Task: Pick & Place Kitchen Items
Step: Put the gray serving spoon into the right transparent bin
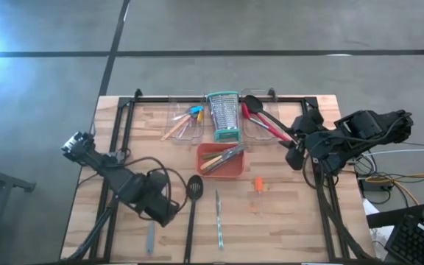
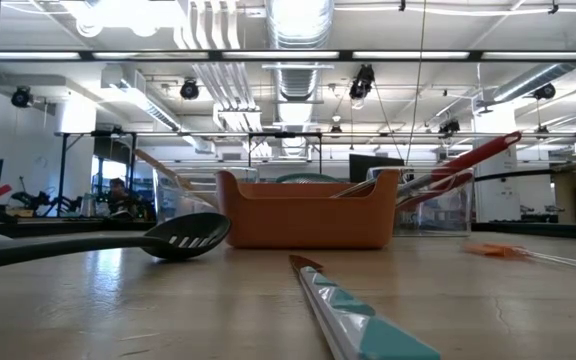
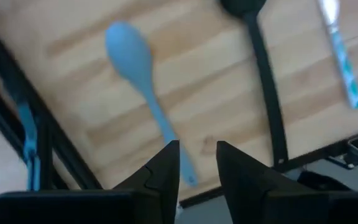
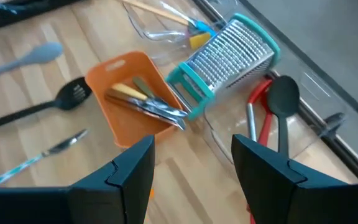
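Looks like the left gripper [image 3: 197, 165] is hovering, fingers slightly parted and empty, over the blue spoon [image 3: 135, 65] near the table's [image 1: 293, 213] left edge, so next it drops and pinches.

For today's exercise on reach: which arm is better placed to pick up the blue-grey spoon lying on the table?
Left. The left gripper hovers directly over the blue-grey spoon, fingers part open astride its handle end. The right gripper sits open near the clear bin holding the black spoon, across the table.
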